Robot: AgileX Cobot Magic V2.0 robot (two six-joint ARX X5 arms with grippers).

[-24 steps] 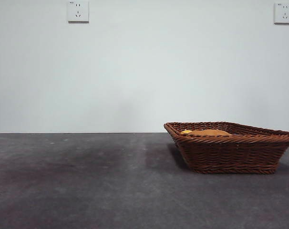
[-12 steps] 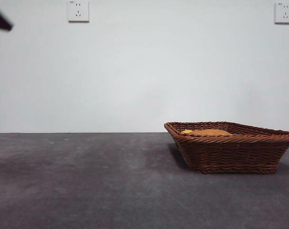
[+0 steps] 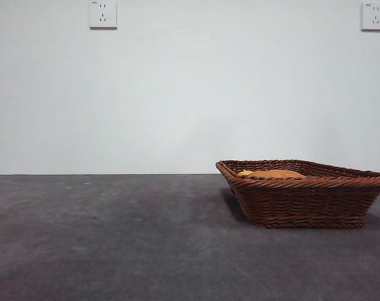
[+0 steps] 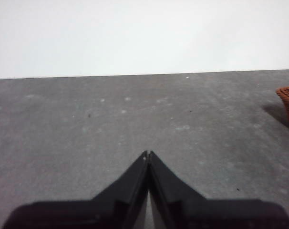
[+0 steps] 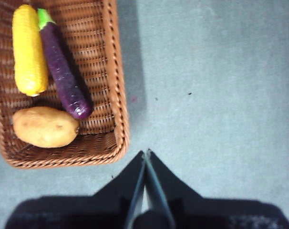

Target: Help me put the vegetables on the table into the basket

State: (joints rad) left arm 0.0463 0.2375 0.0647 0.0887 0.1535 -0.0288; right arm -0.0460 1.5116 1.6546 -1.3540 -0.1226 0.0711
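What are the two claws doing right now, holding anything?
Left gripper: shut, holding nothing, over bare table.
Right gripper: shut, empty, beside the basket.

- The basket (image 5: 63, 86) stands on the counter (image 3: 115, 238), at the right in the front view.
- In it lie all three vegetables: the corn (image 5: 28, 50) and the eggplant (image 5: 63, 71) side by side and touching, the potato (image 5: 45, 126) across their ends.
- My right tool (image 5: 146, 153) hangs above the bare counter just beside the basket's rim.
- My left tool (image 4: 147, 153) is over the open counter, well apart from the basket.
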